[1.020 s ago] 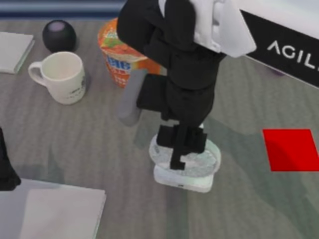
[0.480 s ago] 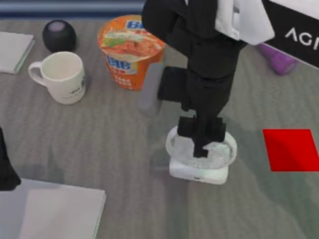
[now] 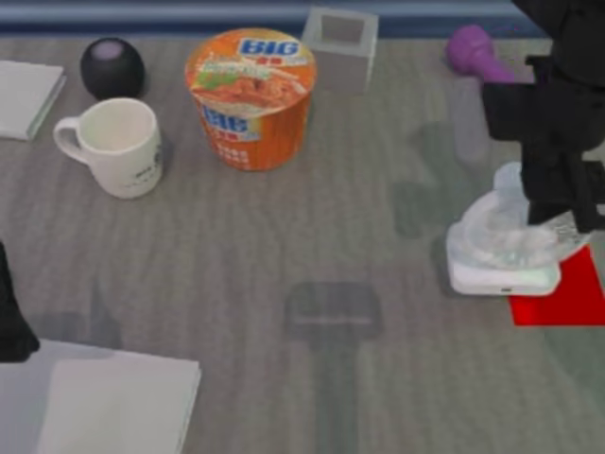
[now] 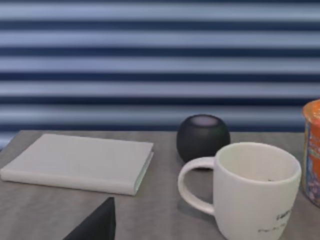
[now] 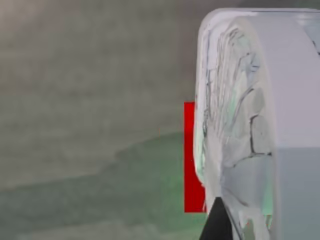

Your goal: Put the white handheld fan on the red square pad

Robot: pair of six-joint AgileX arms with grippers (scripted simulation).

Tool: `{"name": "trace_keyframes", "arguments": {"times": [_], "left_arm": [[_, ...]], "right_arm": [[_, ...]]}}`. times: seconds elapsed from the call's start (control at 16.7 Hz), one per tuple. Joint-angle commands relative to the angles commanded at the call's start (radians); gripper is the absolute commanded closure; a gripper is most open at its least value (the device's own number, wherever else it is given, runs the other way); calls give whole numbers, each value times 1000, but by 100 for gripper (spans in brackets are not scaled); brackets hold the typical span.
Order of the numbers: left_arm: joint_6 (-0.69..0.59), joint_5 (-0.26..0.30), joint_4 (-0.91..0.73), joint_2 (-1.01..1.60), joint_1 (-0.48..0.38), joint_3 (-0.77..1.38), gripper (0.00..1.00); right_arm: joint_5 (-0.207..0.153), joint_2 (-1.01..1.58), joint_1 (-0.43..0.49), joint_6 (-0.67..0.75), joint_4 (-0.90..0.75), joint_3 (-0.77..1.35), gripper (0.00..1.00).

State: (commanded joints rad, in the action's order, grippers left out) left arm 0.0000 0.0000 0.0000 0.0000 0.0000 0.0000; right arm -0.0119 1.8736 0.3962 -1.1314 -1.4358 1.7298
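The white handheld fan (image 3: pixel 501 255) hangs tilted in my right gripper (image 3: pixel 565 203), which is shut on its round grille head. In the top view its white base overlaps the left edge of the red square pad (image 3: pixel 572 295) at the table's right. Whether the base touches the pad I cannot tell. The right part of the right wrist view is filled by the fan, with a strip of the red pad (image 5: pixel 192 160) beside it and one dark fingertip (image 5: pixel 217 227) against the grille. My left gripper (image 3: pixel 11 322) stays parked at the table's left edge, open and holding nothing.
A white mug (image 3: pixel 118 147), an orange noodle cup (image 3: pixel 250 95), a black ball-shaped speaker (image 3: pixel 112 66) and a pale book (image 3: pixel 26 95) stand at the back left. A grey cube (image 3: pixel 340 36) and a purple object (image 3: pixel 477 52) sit at the back. A white book (image 3: pixel 104 402) lies front left.
My right gripper has carried the fan from the table's middle to the right, so that it now reaches the red pad's left edge. The left arm has not moved.
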Motion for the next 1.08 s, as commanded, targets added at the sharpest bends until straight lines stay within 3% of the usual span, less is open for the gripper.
{"name": "trace_keyframes", "arguments": {"times": [0.18, 0.36, 0.66, 1.08], "left_arm": [[0, 0, 0, 0, 0, 0, 0], [0, 0, 0, 0, 0, 0, 0], [0, 0, 0, 0, 0, 0, 0], [0, 0, 0, 0, 0, 0, 0]], "right_arm": [[-3, -50, -125, -168, 18, -68, 100], [-5, -78, -192, -244, 29, -105, 100], [-5, -75, -192, -246, 31, -108, 100], [-5, -68, -196, -249, 164, -231, 100]]}}
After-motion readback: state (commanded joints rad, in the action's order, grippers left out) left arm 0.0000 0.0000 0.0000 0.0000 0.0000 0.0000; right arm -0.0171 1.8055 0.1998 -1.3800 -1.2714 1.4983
